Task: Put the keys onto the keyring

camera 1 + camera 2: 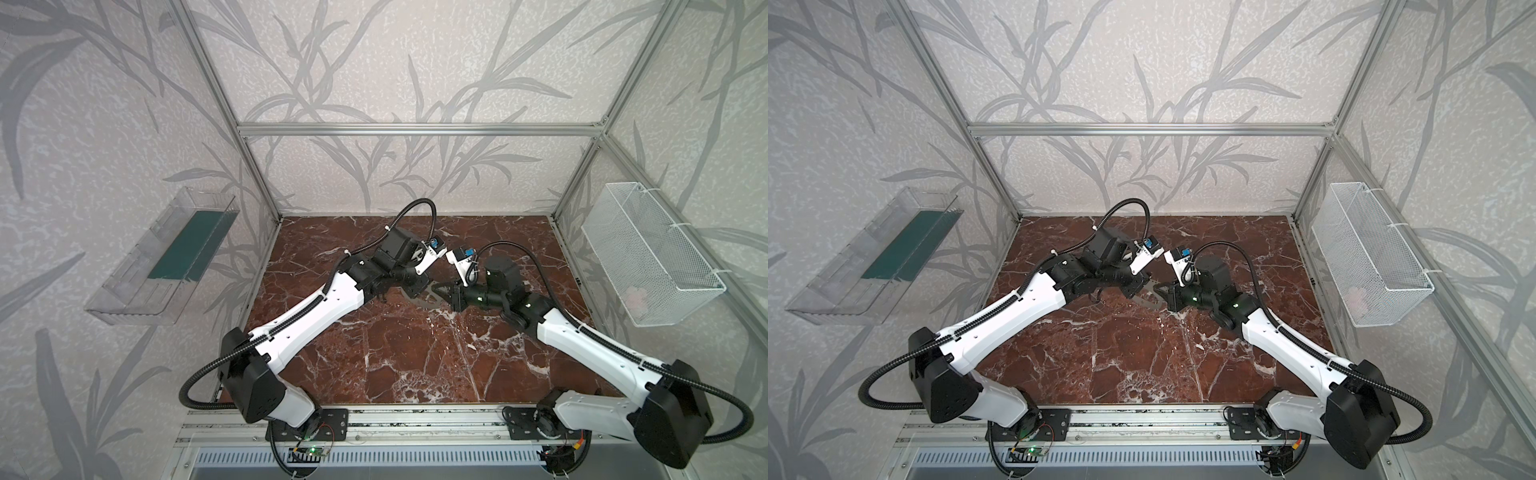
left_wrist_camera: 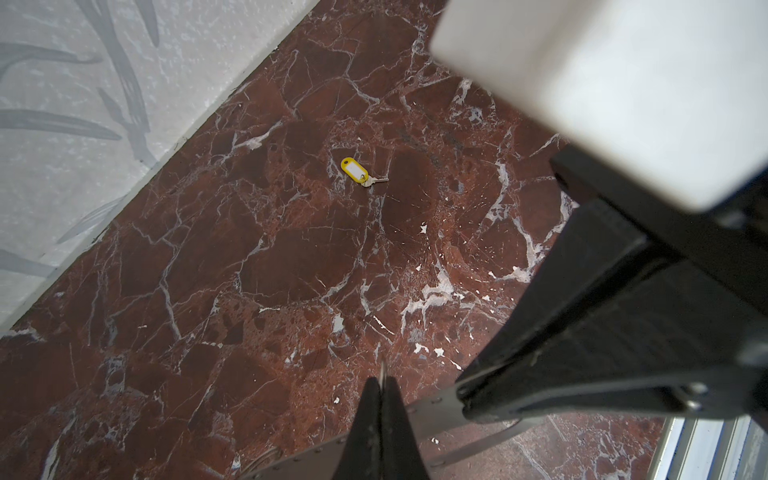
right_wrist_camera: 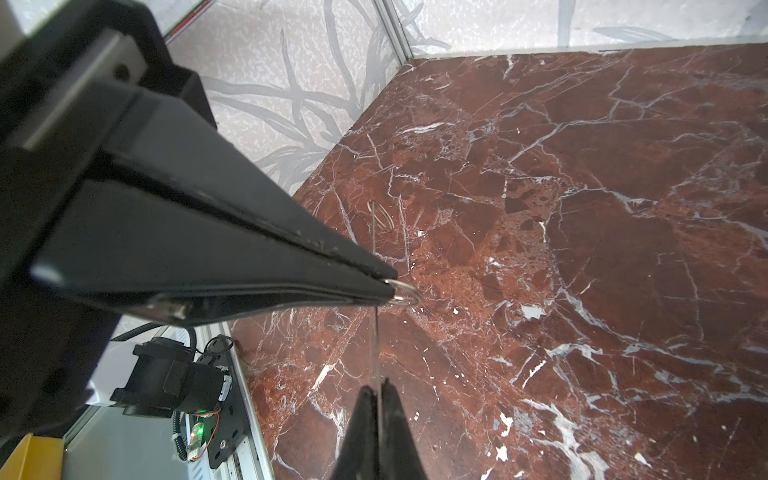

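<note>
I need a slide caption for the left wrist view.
Small yellow tag lies on the red marble table, beyond the shut left gripper.

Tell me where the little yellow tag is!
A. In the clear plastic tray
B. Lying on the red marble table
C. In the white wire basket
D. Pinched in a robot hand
B: the left wrist view shows the yellow tag lying flat on the marble table, with nothing gripping it.

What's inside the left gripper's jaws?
A thin silver ring pokes out at the tip of the shut left gripper. The part pinched between the fingers is covered, so its depth cannot be seen.
</note>
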